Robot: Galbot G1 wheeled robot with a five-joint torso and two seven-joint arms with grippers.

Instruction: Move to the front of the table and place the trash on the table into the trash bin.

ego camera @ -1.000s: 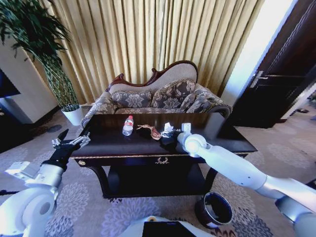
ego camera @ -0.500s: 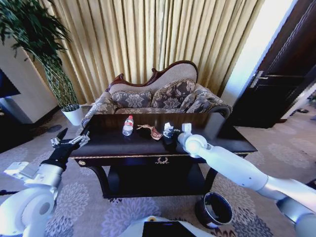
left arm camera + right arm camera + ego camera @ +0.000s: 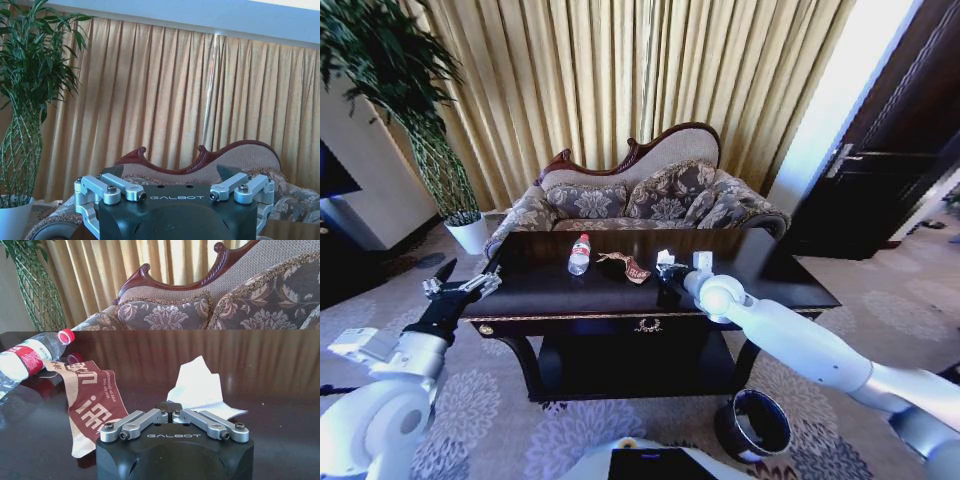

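Dark wood table (image 3: 560,295) fills my view: my left hand (image 3: 460,287) hovers spread off its left end, then bottle (image 3: 579,254), wrapper (image 3: 625,266), and my right hand (image 3: 667,268) pinched on the paper (image 3: 197,385). Bin (image 3: 754,423) sits on the floor, lower right.

The right gripper (image 3: 171,414) is sitting low over the dark glossy wooden table (image 3: 280,390), its silver linkages drawn together at the middle and its fingertips closing on the lower edge of the crumpled white paper (image 3: 197,385); the paper is standing up in a peak just beyond the black gripper body; the brownish-red wrapper with white lettering (image 3: 90,402) is lying flat beside it; the clear plastic bottle with red cap and red-white label (image 3: 30,357) is lying on its side past the wrapper; a patterned sofa with a carved wooden back (image 3: 200,300) is standing behind the table, golden curtains (image 3: 120,262) hanging beyond.
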